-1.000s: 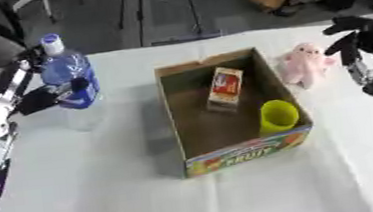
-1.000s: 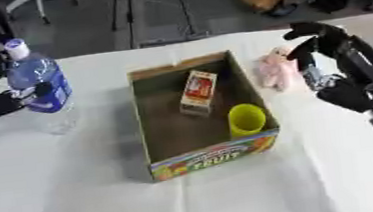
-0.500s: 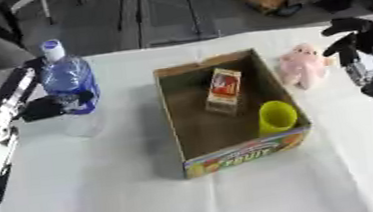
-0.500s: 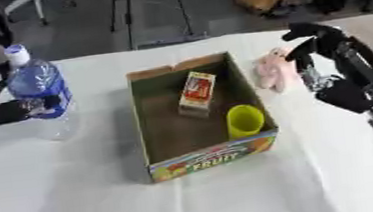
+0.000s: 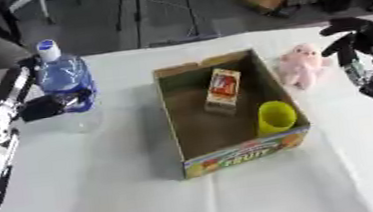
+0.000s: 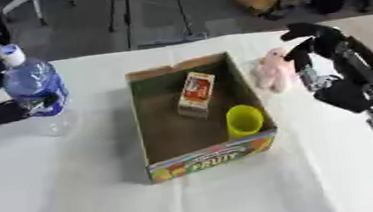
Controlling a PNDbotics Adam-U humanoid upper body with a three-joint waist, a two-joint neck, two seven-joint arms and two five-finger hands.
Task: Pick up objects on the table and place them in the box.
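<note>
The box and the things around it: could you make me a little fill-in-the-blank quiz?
1. The yellow cup stands inside the ____.
2. The robot's left hand is curled round the blue ____.
3. The pink plush toy lies on the table, ____ the cardboard box.
4. The right hand hovers near the ____ toy.

Missing words: box; bottle; outside; pink

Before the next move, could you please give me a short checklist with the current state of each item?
1. Left hand gripping bottle: ok, fingers curl round its middle.
2. Bottle upright, cap on: ok.
3. Bottle clear of the table: cannot tell.
4. Room in the box: ok, bare floor along its left side; carton and yellow cup sit to the right.
5. Plush toy reachable: ok, it lies on the table right of the box, beside the right hand.
6. Right hand free: ok, open, holding nothing.
</note>
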